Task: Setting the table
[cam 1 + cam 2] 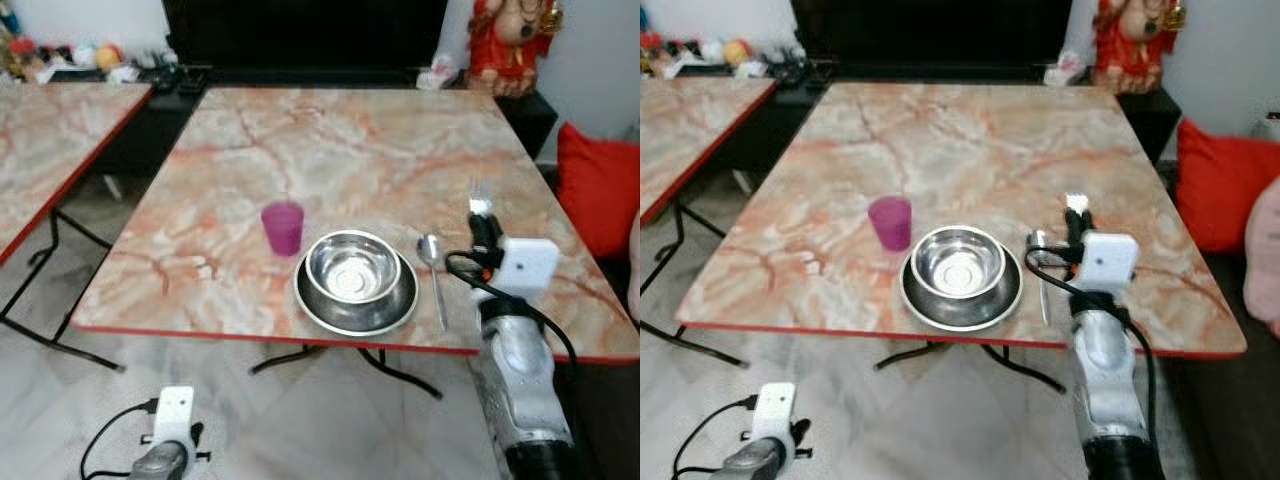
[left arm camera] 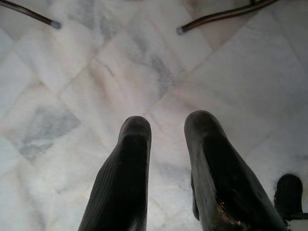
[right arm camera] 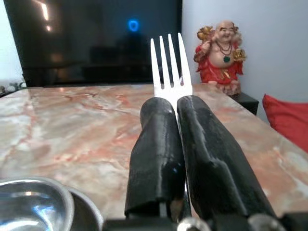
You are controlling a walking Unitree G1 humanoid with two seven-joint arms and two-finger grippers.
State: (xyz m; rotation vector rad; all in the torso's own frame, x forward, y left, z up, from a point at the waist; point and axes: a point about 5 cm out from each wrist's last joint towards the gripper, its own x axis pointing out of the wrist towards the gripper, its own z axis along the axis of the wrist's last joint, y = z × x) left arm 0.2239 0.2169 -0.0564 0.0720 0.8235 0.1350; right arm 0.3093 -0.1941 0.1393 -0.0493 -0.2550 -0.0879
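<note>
Steel fork [image 3: 169, 67] clamped between fingers of right gripper [image 1: 480, 228], tines fwd, long axis running away from robot, roughly parallel to spoon [image 1: 434, 276]. Gripper sits over marble table [image 1: 350, 140], just right of spoon; spoon lies just right of bowl [image 1: 352, 266] on plate [image 1: 312, 303]. Judged: free slot for fork is beside spoon, w/in right arm's reach. Left gripper [image 2: 168, 159] idle over floor, fingers apart, nothing held.

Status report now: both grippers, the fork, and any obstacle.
Right gripper shut on fork, above table, right of spoon. Left gripper open, idle over floor. Nothing blocking beside spoon.
</note>
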